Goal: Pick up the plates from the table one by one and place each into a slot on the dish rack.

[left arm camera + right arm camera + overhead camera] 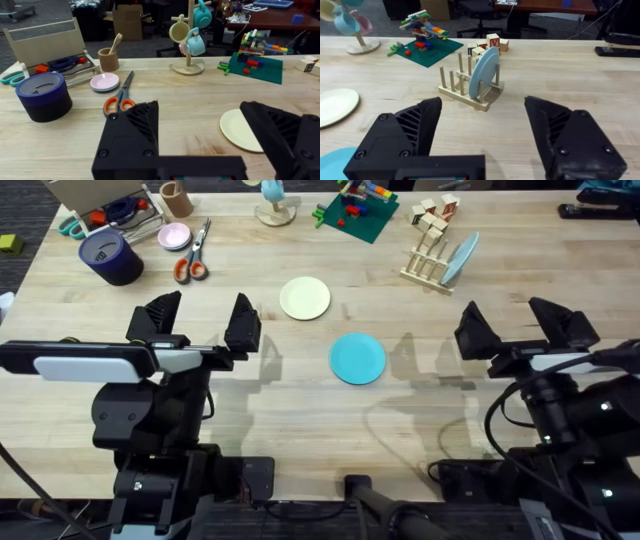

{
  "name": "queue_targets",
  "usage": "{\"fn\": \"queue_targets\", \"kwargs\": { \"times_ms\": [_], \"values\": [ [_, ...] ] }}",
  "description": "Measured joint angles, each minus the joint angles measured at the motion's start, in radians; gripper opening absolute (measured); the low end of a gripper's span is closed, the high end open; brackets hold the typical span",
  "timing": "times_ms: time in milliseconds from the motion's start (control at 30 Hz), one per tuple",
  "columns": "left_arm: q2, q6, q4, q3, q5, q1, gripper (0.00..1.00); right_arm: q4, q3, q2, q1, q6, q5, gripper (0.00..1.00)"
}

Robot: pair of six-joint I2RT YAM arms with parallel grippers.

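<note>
A cream plate (304,297) lies flat on the table (330,410) near its middle, with a turquoise plate (357,358) just in front and to its right. The cream plate (242,130) shows between my left fingers, and both the cream plate (335,106) and an edge of the turquoise plate (334,166) show in the right wrist view. The wooden dish rack (428,260) stands at the back right with a pale sky-blue plate (461,258) upright in a slot (465,82). My left gripper (200,325) and right gripper (518,325) both hover open and empty, short of the plates.
At the back left are a dark blue tape roll (110,257), orange-handled scissors (192,260), a pink dish (174,236) and a tool holder (110,205). A mug tree (189,37), a green brick board (356,215) and wooden blocks (436,212) line the far edge.
</note>
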Motion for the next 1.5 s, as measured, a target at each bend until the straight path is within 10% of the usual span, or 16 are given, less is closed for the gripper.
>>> {"fn": "queue_targets", "kwargs": {
  "times_ms": [633, 1033, 1500],
  "values": [
    [0.0, 0.003, -0.056, 0.031, 0.0, 0.0, 0.993, 0.004, 0.026, 0.001, 0.0, 0.015, -0.001, 0.995],
    [0.093, 0.003, -0.405, 0.442, 0.0, 0.0, 0.993, -0.221, 0.41, 0.195, 0.0, 0.018, -0.001, 0.995],
    [0.683, -0.002, -0.883, 0.925, 0.0, 0.0, 0.992, -0.582, 0.839, 0.661, 0.0, 0.005, -0.004, 0.995]
  ]
}}
